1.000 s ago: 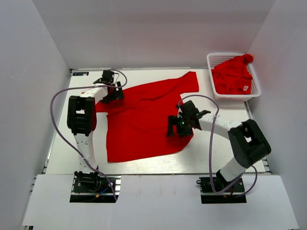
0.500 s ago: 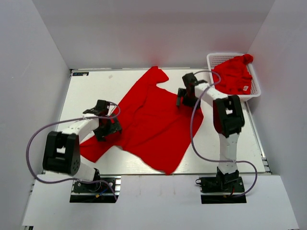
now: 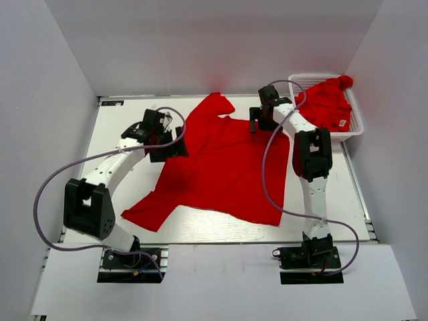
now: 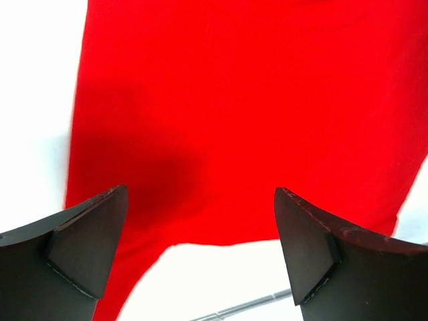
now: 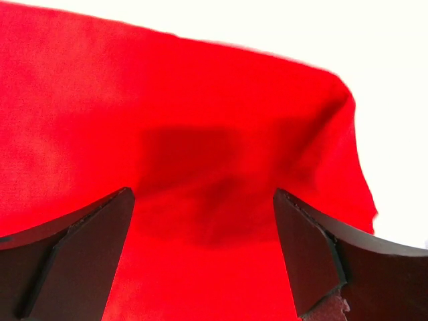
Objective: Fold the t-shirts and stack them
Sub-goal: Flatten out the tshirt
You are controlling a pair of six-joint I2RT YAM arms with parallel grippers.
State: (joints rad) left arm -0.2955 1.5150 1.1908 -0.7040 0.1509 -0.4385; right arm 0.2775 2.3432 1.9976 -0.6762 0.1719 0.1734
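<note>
Room: a white-walled bay, with the back wall point(image 3: 214, 47) and both side walls plain and matte. The table point(image 3: 338, 180) is flat, white and bright, with a thin metal rail along its edges. A white panel covers the near edge, and the two arm bases sit in cut-outs in it.

One t-shirt point(image 3: 221, 167) lies spread mid-table, unfolded, mostly flat and skewed diagonally. One sleeve points at the far edge and a corner trails toward the near left. A second t-shirt point(image 3: 324, 103) is bunched in the white lattice basket point(image 3: 294, 83) at the far right corner, spilling over the far rim, with its white label point(image 3: 343, 123) facing up.

Left gripper point(image 3: 170, 148) is over the spread shirt's left edge. The jaws are wide apart with nothing between them. The left wrist view shows red cloth under the left gripper point(image 4: 200, 200), a dark shadow on it, and bare table on both sides.

Right gripper point(image 3: 257, 124) is at the shirt's far right hem corner, beside the basket. Its jaws are also spread wide and hold nothing. The right wrist view shows the right gripper point(image 5: 200, 200) above a slightly rumpled cloth edge, its shadow on the fabric and white table past it.

Can't tell whether the right fingertips touch the cloth.

A greyish-purple cable point(image 3: 40, 200) loops wide off the left arm. The right arm's cable point(image 3: 267, 174) hangs over the shirt's right side.
</note>
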